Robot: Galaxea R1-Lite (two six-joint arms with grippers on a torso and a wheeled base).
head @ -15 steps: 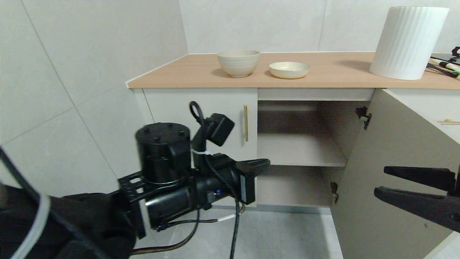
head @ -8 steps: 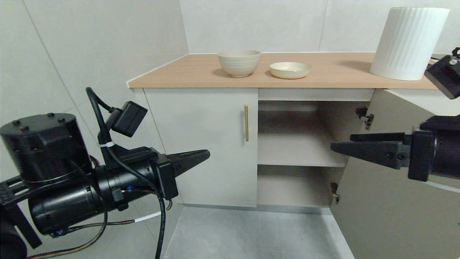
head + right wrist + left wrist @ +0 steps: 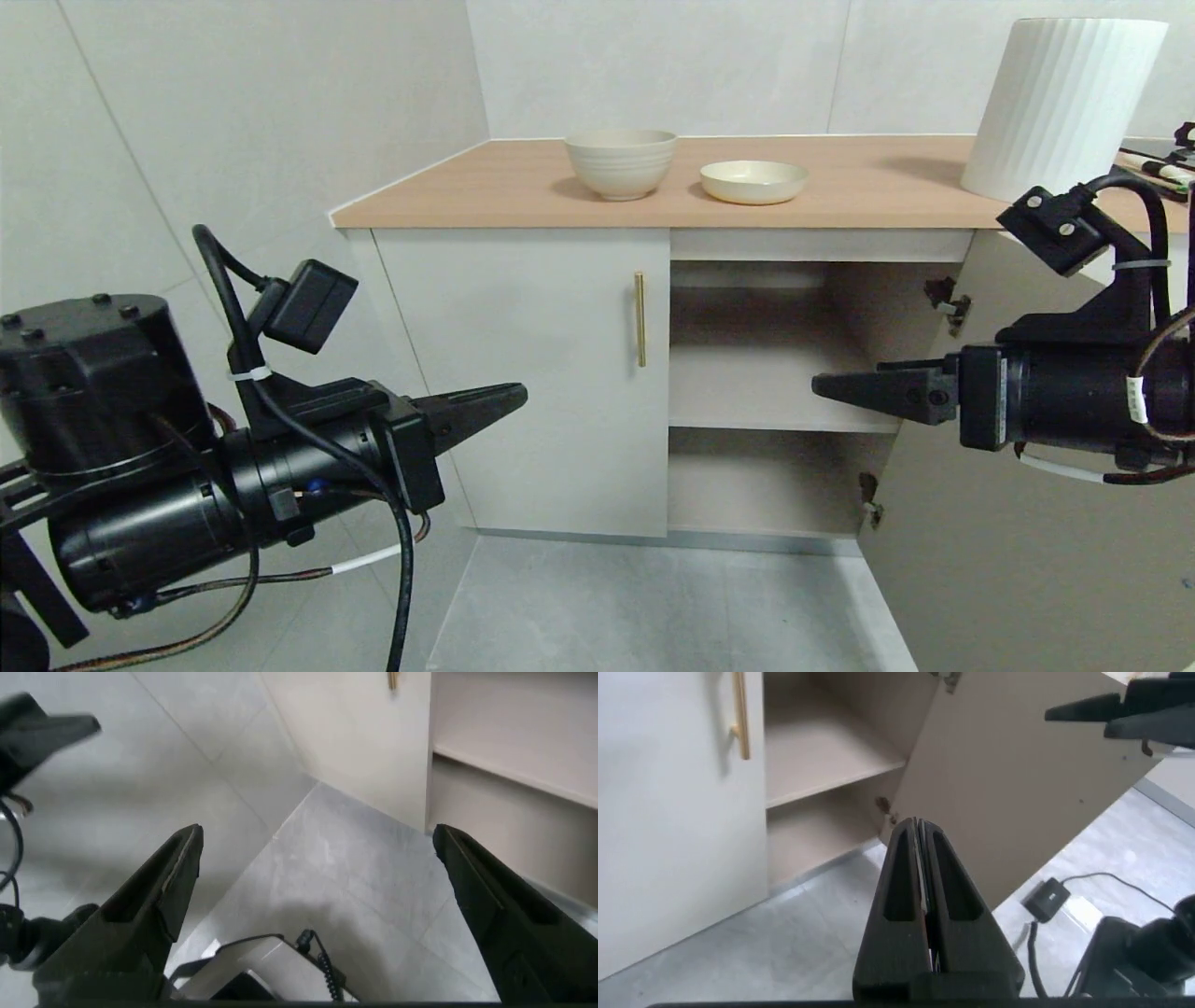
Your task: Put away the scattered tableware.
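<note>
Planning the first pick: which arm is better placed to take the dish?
Probably right. The right gripper is open and hangs before the open cabinet, nearer the dish. The left gripper is shut, before the closed door.

A deep cream bowl (image 3: 621,163) with faint ribbing round its outer wall stood upright on the wooden counter (image 3: 887,187), toward the counter's left end and about midway between its front edge and the back wall. Just beside it, on the side toward the counter's right end and separated by a narrow gap, sat a shallow cream dish (image 3: 753,181), also upright, low and wide-rimmed, slightly nearer the front edge than the bowl.
</note>
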